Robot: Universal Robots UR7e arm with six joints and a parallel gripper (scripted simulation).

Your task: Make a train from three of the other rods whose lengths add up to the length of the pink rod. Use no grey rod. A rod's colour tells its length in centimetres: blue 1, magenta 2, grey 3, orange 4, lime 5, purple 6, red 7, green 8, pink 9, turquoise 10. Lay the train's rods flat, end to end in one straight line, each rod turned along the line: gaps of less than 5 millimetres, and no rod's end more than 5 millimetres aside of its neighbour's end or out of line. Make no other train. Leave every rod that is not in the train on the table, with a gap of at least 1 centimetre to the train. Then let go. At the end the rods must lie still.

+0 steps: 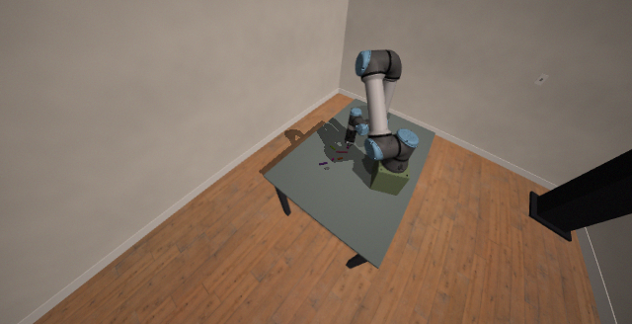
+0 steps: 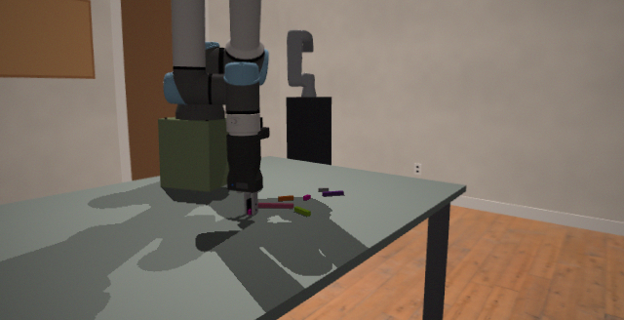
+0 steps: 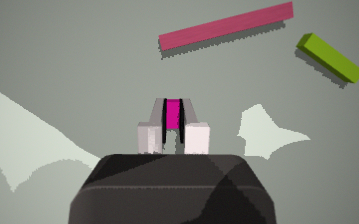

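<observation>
Gripper (image 3: 173, 134) clenched on a magenta rod (image 3: 173, 113), long axis upright in frame; only the exterior view shows the orange rod (image 2: 286, 198) behind.

Rods (image 2: 276, 206) on table (image 2: 400, 183), before base (image 2: 192, 154)

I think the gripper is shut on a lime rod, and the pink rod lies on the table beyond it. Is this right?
Not quite. The wrist view shows the gripper shut on a magenta rod, not a lime one. The lime rod lies on the table, beside the pink rod.
</observation>
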